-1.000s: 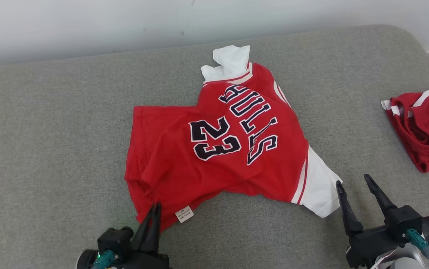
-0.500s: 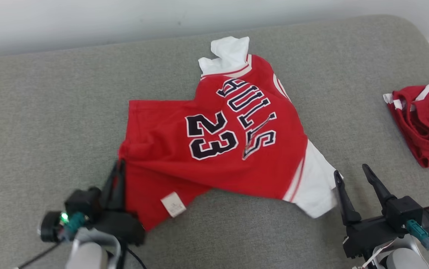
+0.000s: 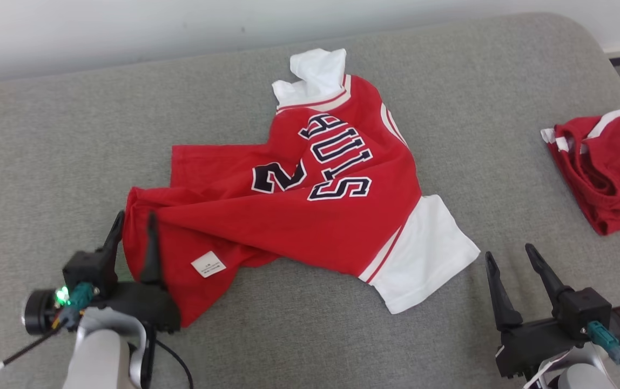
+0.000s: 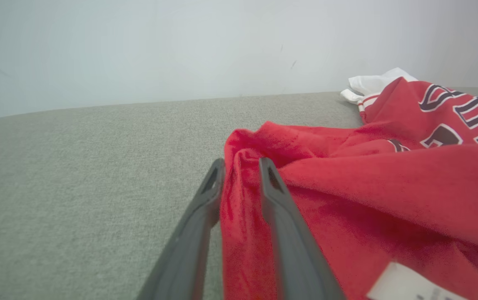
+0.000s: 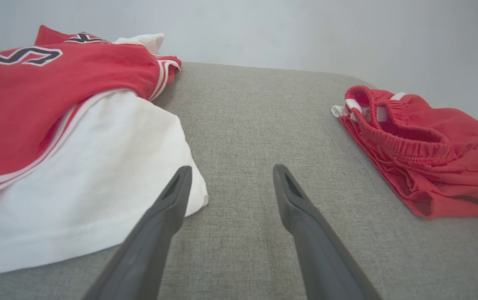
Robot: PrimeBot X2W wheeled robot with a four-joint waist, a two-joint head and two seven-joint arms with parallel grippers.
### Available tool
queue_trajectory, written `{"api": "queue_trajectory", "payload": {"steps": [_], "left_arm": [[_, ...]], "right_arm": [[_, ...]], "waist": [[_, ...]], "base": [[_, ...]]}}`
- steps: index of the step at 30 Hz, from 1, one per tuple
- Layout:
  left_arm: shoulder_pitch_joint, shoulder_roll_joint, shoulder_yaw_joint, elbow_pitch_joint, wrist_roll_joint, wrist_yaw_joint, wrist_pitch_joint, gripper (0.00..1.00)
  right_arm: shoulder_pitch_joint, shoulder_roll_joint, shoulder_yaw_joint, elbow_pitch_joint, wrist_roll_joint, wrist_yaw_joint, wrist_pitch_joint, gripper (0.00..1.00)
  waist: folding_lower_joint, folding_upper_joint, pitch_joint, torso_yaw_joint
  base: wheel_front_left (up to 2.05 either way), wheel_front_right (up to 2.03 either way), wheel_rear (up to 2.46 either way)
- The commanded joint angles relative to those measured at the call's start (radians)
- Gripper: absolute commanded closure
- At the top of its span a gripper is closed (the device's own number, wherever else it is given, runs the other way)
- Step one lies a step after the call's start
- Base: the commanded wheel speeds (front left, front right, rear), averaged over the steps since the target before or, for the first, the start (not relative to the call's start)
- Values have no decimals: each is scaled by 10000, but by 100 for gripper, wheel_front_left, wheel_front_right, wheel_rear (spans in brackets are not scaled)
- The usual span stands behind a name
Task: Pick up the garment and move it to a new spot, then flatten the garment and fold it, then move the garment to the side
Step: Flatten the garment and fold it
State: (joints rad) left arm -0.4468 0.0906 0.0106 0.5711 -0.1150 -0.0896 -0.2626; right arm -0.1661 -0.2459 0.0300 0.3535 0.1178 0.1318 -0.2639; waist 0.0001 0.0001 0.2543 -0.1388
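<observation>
Fingers [image 3: 151, 243] of the L gripper [image 3: 136, 215] stand partway apart now, at 8 o'clock in the head view. A sec ago they were pinched tight on the red hem. A bit of red cloth sits between them. It looks loose, but I can't tell for sure if they press it.

Big grey cushion [image 3: 45, 162]: everything lies on it.

Shirt [image 3: 331, 227]: red w/ white sleeves, in the middle of the cushion. Its hem corner got pulled out toward 10 o'clock, so the shirt is stretched longer that way. But a big fold came up & now hides half of the "23". The camera moved a little too.

Red shorts [image 3: 607, 178]: at 3 o'clock, well apart from the shirt.

R gripper [image 3: 509, 250]: at 4 o'clock, wide open, holding nothing. It is just beside the white sleeve [image 3: 423, 254], not touching it.

White tag [image 3: 208, 264]: small, on the hem near the L gripper.

What it means, I think: the pull on that corner is done & the L gripper is letting go. The shirt isn't flat yet. That fold needs smoothing before any folding.
</observation>
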Motion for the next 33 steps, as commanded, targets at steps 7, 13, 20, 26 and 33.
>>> {"api": "queue_trajectory", "payload": {"steps": [7,13,20,26,33], "left_arm": [[1161,-383,292,-912,-870,-214,-29,0],[1848,-400,-672,-866,-2726,-327,-29,0],[1762,-389,-1355,-98,-4071,-385,-30,0],[1583,-396,-1590,531,-4503,-364,-27,0],[1544,-398,-1676,409,-4661,-383,-27,0]], "right_arm": [[244,152,42,153,15,-26,3,0],[190,196,227,238,30,-26,2,0],[111,76,255,277,94,-26,2,0],[119,55,243,277,122,-26,2,0],[108,104,220,290,136,-26,2,0]], "waist": [[-1,-1,-581,558],[-1,-1,-656,695],[-1,-1,-549,588],[-1,-1,-484,449],[-1,-1,-464,452]], "base": [[0,0,0],[0,0,0],[0,0,0],[0,0,0],[0,0,0]]}}
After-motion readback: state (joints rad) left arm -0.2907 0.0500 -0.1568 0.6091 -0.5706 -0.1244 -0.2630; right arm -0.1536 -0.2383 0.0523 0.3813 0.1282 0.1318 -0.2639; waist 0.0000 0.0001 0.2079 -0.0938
